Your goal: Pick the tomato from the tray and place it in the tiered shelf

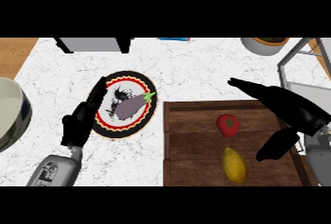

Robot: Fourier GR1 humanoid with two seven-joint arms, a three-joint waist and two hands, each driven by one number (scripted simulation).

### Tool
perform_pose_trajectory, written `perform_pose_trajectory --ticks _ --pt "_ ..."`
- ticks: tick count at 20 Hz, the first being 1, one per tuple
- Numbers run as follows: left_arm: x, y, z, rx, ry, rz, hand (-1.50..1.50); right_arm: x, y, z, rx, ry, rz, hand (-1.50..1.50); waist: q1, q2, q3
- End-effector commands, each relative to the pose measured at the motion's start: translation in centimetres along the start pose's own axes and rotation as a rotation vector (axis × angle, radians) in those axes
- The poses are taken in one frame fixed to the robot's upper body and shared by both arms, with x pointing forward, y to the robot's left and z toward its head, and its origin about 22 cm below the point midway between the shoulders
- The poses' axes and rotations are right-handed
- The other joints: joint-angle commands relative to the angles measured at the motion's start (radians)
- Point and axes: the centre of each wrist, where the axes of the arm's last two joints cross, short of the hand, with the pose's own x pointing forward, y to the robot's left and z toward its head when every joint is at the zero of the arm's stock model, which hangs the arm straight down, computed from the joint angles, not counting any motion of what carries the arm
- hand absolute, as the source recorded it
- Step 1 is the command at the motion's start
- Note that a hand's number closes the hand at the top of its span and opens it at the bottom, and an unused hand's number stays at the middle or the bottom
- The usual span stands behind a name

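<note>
A red tomato (227, 124) lies in the upper middle of the brown wooden tray (194, 144). My right hand (291, 109) hovers over the tray's right side, to the right of the tomato and apart from it, fingers straight and the thumb hanging down, holding nothing. The grey tiered shelf (304, 65) stands at the right edge, only partly in view. My left hand (81, 120) rests open at the left rim of a plate, fingers pointing up.
A yellow fruit (234, 165) lies in the tray below the tomato. A purple eggplant (129, 105) sits on a black, red and white plate (107, 127). A bowl (265, 43) stands at the back right, a large pale pot (13, 113) at the left edge.
</note>
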Motion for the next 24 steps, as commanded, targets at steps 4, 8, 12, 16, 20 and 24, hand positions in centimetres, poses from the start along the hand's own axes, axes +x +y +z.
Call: perform_pose_trajectory --ticks 4,8,12,16,20,24 --pt "1.2 1.3 1.3 0.018 -0.013 -0.013 0.00 1.2 1.5 -0.3 0.015 0.029 0.024 -1.50 0.001 -0.001 0.000" --pt "0.1 -0.8 0.9 -0.018 0.001 0.000 0.00 -1.5 2.3 -0.4 0.002 0.045 0.028 -1.50 -0.001 0.000 0.000" --pt "0.7 0.0 -1.5 0.014 -0.005 -0.010 0.00 -1.5 2.8 -2.6 0.008 0.039 0.046 -1.50 0.000 0.001 0.000" --pt "0.4 0.1 -1.9 -0.007 0.000 0.012 0.00 0.0 3.4 -1.6 0.023 0.065 0.073 -1.50 -0.004 0.000 0.000" --pt "-1.7 -0.1 -0.4 0.007 0.002 0.006 0.00 -1.7 3.1 -2.5 0.018 0.070 0.077 -1.50 0.000 0.001 0.000" --pt "-1.8 -0.1 0.9 0.009 -0.019 -0.007 0.00 -3.5 3.7 -1.4 0.032 0.086 0.090 -1.50 -0.001 0.000 0.000"
